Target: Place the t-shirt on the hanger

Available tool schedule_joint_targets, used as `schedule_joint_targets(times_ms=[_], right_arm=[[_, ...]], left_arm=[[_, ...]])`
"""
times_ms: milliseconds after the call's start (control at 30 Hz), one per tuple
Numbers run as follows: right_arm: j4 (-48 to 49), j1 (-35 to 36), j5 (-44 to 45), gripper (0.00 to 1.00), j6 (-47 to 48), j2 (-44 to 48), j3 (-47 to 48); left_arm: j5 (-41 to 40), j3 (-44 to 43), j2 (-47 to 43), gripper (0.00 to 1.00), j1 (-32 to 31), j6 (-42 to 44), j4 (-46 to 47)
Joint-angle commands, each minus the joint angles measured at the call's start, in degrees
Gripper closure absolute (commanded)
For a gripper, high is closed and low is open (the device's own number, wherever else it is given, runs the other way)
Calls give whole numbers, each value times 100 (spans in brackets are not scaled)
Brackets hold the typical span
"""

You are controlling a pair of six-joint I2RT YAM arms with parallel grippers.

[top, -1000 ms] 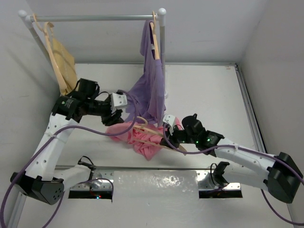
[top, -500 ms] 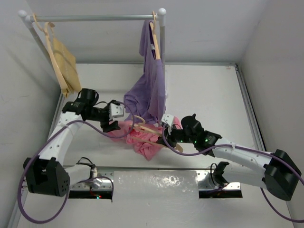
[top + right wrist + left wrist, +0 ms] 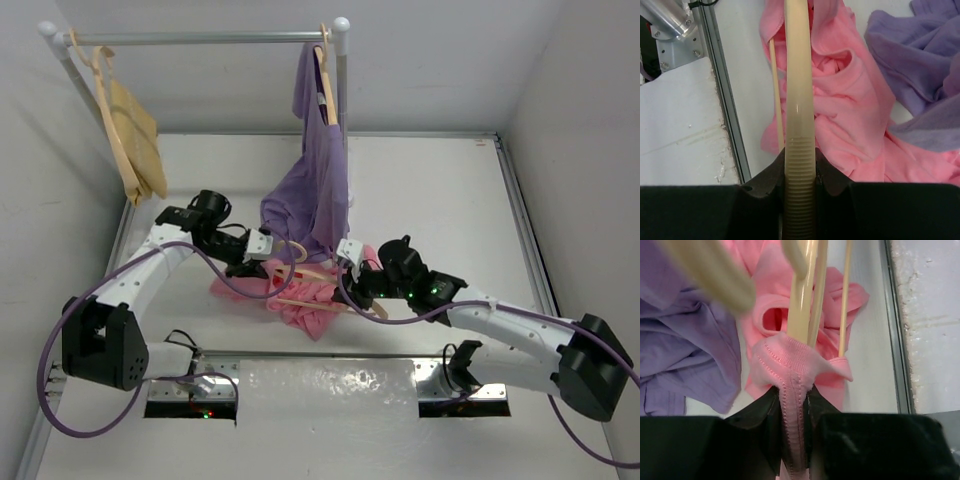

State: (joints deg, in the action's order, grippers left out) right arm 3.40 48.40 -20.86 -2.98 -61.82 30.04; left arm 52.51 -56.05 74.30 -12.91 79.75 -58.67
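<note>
Two grasps: pinches the t-shirt (image 3: 305,308) with left gripper (image 3: 793,395), now swung nearer onto the hanger (image 3: 799,90) clamped in right gripper (image 3: 800,165), probably starting threading.

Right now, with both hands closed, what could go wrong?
The left hand pinches only a narrow fold of the pink t-shirt; it might slip out under pull.
The purple shirt hangs down to the pink pile, so it may get dragged along.
The right hand grips the hanger by one arm; it could twist.

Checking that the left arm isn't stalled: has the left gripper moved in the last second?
Yes. The left gripper has moved down the picture and slightly right, farther from the rack rail.
</note>
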Motion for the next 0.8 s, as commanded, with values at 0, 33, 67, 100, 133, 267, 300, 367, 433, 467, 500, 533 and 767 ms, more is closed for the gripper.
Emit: schedule_joint_targets(times_ms=[0,33,67,100,133,267,300,367,433,467,500,533,767], right_arm=[[381,125,-50,100,263,-145,634],[355,143,159,100,263,-207,721],[215,161,266,100,463,-321,922],[153,204,371,100,500,-374,1011],[126,213,564,100,535,-418,1091],[179,249,968,100,431,-401,1144],[66,249,1074,94,378,-366,1162],[-128,249,1346,65,212,-287,1179],[-216,249,1602,47,-60,-120,1171],[-286,249,1838,43,-140,-59,1162],[-322,249,1962,39,-324,38,1162],[-322,249,2059,31,-439,82,1170],[-1182,284,4552,1,-2397,995,1189]], left_arm=[[831,-423,-109,97,-290,321,-712],[831,-407,-144,97,-326,540,-837],[840,-372,-266,97,-370,577,-1013],[840,-345,-311,100,-370,586,-1067],[831,-328,-407,100,-370,473,-1067],[411,-187,-583,100,-362,-528,-699],[313,-169,-610,100,-344,-722,-515],[85,-91,-724,100,-309,-1267,-321],[-126,-3,-960,100,-274,-2001,188],[-362,102,-1075,100,-265,-2259,425],[-434,147,-1285,100,-265,-2418,671],[-487,182,-1374,100,-265,-2481,743],[-250,314,-1849,100,-265,-2762,857]])
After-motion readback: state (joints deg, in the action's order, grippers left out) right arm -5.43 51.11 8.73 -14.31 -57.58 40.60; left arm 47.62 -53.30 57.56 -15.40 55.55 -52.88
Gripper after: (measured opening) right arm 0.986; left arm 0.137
